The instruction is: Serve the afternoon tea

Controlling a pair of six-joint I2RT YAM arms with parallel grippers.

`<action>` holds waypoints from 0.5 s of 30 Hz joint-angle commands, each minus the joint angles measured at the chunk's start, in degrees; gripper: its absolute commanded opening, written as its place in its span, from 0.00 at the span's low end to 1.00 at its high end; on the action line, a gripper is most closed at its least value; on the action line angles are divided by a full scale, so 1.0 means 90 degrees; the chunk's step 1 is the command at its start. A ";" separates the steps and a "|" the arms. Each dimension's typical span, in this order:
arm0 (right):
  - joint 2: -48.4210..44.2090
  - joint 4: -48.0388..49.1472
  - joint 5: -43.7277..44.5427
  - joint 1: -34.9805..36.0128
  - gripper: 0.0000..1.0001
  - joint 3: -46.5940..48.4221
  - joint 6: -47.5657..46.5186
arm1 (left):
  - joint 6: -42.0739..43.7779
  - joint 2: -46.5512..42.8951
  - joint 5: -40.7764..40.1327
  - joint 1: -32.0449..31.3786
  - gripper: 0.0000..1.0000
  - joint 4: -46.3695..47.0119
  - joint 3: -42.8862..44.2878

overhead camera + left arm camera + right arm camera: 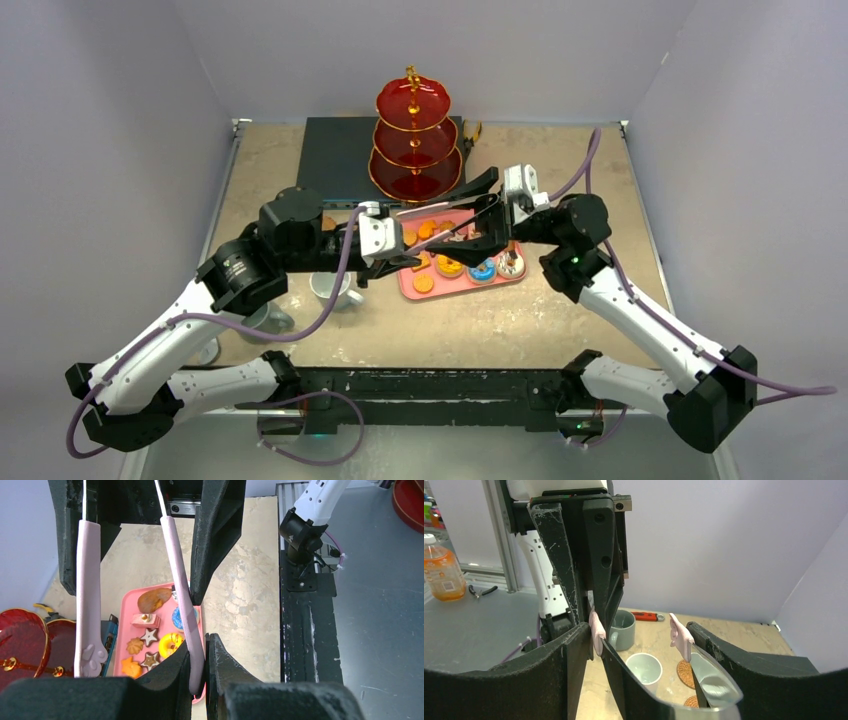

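– Pale walls on three sides, a beige stone-look table, and both arms meeting over the middle of it. Where's the tea?
– Toy pastries sit on the pink tray, right under the two grippers. The red three-tier stand is just beyond the tray at the far side, its foot over the corner of a flat dark box.
– And the tools?
– Both are on one pair of pink-tipped tongs, held over the tray. The left gripper is pressed together on the tip of one tong arm. The right gripper stands wide, fingers outside the spread tongs, with one tong arm lying along each inner face. The other tip, paw-shaped, hangs free.
– Mugs?
– The white mug is on the table just left of the tray, beside the left gripper. The grey mug is to its left, nearer the arm bases, half covered by the left arm from above. Two cork coasters lie close by the white mug, apart from it.
– Anything you can't read?
– The nearer coaster is cut off by the tongs, and from above I can't pick either coaster out. Some pastries are covered by the grippers, but the rest include donuts and star-shaped cookies. I can't tell whether the tongs touch the tray.
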 commanded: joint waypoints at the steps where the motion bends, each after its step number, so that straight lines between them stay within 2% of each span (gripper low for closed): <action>1: -0.0025 0.0393 -0.0083 0.0028 0.70 -0.0185 0.0541 | 0.0357 -0.0180 -0.0155 -0.0011 0.00 0.0716 0.0018; 8: -0.0011 0.0938 -0.0398 0.0026 0.64 -0.0295 0.0749 | 0.0224 -0.0163 0.0073 -0.0014 0.00 0.0627 0.0187; 12: -0.0028 0.0540 -0.0735 0.0026 0.53 -0.0130 0.0420 | 0.0236 -0.0186 0.0049 -0.0010 0.00 0.0533 0.0192; 15: 0.0005 0.0181 -0.0796 0.0018 0.52 0.0033 0.0224 | 0.0245 -0.0230 -0.0033 -0.0010 0.00 0.0551 0.0175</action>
